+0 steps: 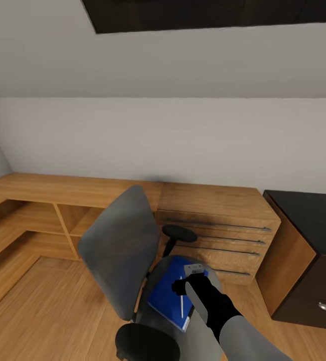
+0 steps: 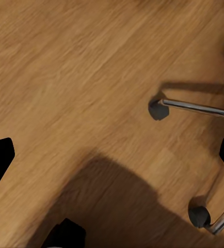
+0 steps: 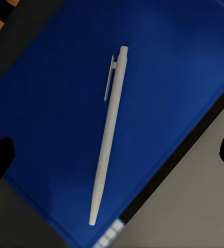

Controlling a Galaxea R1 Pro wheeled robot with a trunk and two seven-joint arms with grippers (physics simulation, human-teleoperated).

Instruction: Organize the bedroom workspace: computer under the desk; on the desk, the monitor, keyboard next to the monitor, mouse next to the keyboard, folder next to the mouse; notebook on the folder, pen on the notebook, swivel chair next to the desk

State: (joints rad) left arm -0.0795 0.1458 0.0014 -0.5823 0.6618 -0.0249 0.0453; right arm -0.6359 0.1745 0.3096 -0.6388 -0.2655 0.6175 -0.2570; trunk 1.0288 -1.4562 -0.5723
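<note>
The grey swivel chair (image 1: 117,250) stands in front of me with its backrest turned left. On its seat lies a blue folder (image 1: 165,296) with pale tabs at one edge, and a white pen (image 1: 182,306) rests on top of it. My right gripper (image 1: 181,290) hovers just above them. In the right wrist view the pen (image 3: 108,137) lies slantwise on the blue folder (image 3: 50,93), and the gripper (image 3: 112,155) is open with nothing held. My left gripper (image 2: 112,155) is open over the floor beside the chair's chrome legs (image 2: 194,107).
A low wooden counter with open shelves (image 1: 57,190) runs along the wall, joined to a wooden drawer unit (image 1: 218,220). A dark cabinet (image 1: 308,225) stands at the right. Black armrests (image 1: 179,233) flank the seat. Casters (image 2: 157,109) sit on the wood floor (image 1: 47,311).
</note>
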